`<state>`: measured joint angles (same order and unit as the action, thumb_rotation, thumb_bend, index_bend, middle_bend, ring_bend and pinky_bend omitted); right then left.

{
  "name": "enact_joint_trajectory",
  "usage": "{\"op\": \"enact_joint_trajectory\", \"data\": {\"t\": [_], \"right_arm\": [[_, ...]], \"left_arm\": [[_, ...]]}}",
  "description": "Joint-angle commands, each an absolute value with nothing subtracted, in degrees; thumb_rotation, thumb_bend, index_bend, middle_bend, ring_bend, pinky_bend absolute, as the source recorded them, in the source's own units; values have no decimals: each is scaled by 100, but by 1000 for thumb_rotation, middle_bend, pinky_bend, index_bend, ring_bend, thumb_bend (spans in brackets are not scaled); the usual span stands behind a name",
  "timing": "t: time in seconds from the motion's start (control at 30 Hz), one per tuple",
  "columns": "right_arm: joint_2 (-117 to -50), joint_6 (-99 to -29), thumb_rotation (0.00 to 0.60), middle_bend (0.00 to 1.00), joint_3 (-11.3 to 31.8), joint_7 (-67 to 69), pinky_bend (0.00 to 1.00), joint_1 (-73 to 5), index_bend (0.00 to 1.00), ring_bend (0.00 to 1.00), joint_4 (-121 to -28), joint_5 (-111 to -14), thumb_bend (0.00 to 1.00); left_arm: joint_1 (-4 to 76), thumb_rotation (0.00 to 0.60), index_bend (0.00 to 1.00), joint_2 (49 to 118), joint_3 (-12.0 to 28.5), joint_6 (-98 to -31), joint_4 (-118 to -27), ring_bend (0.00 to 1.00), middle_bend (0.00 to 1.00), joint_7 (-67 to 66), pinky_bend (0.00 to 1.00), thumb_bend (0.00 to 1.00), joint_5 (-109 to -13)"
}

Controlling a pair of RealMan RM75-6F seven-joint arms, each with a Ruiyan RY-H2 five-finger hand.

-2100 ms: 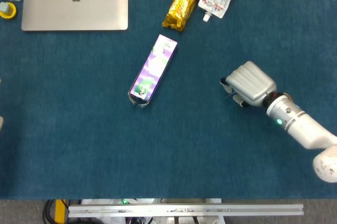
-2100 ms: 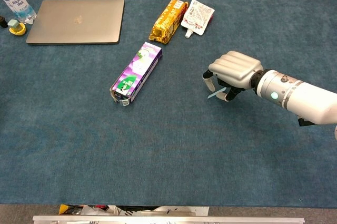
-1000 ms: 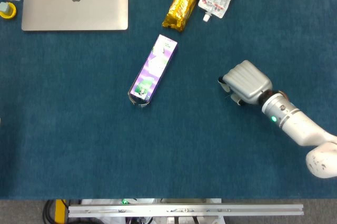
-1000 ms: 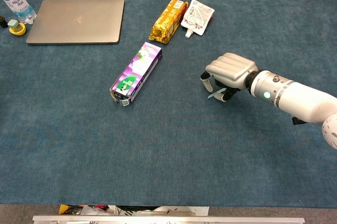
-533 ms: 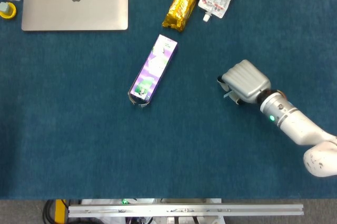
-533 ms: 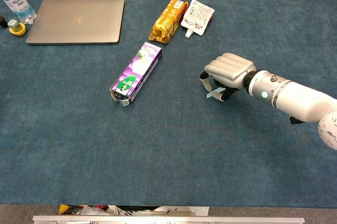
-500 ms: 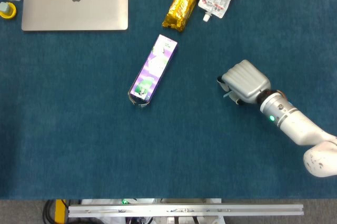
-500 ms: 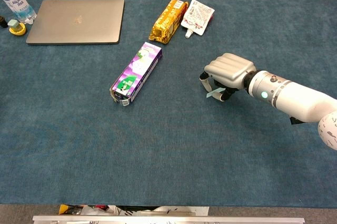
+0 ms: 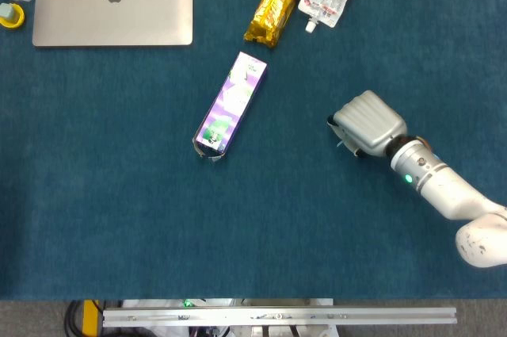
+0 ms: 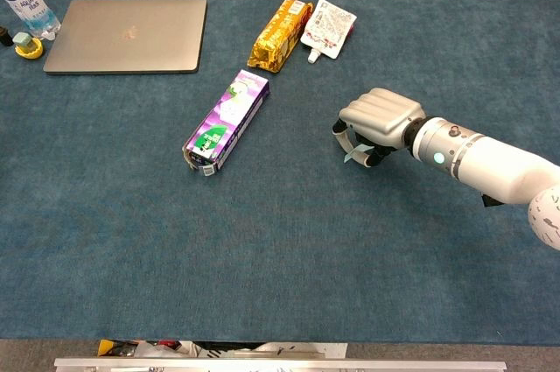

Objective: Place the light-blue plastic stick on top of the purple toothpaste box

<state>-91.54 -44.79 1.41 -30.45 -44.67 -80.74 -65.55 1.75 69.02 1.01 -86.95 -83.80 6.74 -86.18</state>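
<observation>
Since two seconds back my right hand (image 10: 378,118) has crept slightly left and lower toward the cloth; my left hand shifted too, out of the head view. Its fingers curl down around the light-blue plastic stick (image 10: 353,156), gripping it, only a sliver showing below the fingers. Purple toothpaste box (image 10: 227,120) lies well left of the hand, flat. My left hand is out of both views.

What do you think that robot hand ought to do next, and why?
Probably lift a little, then carry toward the purple toothpaste box. The right hand is curled over the light-blue plastic stick, only a sliver of which peeks out beneath its fingers. It sits low over the blue cloth, and the box lies well apart, to its left in the chest view.
</observation>
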Motion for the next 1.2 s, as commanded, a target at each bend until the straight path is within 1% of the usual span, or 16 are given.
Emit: {"op": "enact_joint_trajectory", "data": {"t": [0.03,0.27,0.53,0.8,1.13,1.2], "right_arm": [[-9103,-4520,600,1000,189,-2966,1000,-4471,596,1000,-8166,-6572,385],[-8943,-4654,600,1000,568,-2474,1000,-4540,597,1000,-8504,-6618,386],[-8946,-4158,600,1000,1169,-1868,1000,-4937,597,1000,-8566,-5993,385],[-9364,-3648,600,1000,1630,-1314,1000,-5422,597,1000,-8059,-5216,385],[-9981,-3329,600,1000,1884,-882,1000,-5970,597,1000,-7185,-4824,384],[-10102,-3194,600,1000,1932,-772,1000,-6075,597,1000,-6996,-4625,383]], "left_arm": [[169,600,208,6895,106,-8707,-8383,143,143,683,101,258,-8620],[161,600,207,6892,77,-8704,-8403,143,143,657,101,258,-8656],[171,600,208,6899,54,-8702,-8419,143,143,651,101,258,-8719],[173,600,208,6888,37,-8706,-8427,143,143,670,101,258,-8754],[126,600,207,6866,55,-8724,-8410,143,143,776,101,258,-8673],[125,600,208,6875,64,-8720,-8389,143,143,807,101,258,-8658]]}}
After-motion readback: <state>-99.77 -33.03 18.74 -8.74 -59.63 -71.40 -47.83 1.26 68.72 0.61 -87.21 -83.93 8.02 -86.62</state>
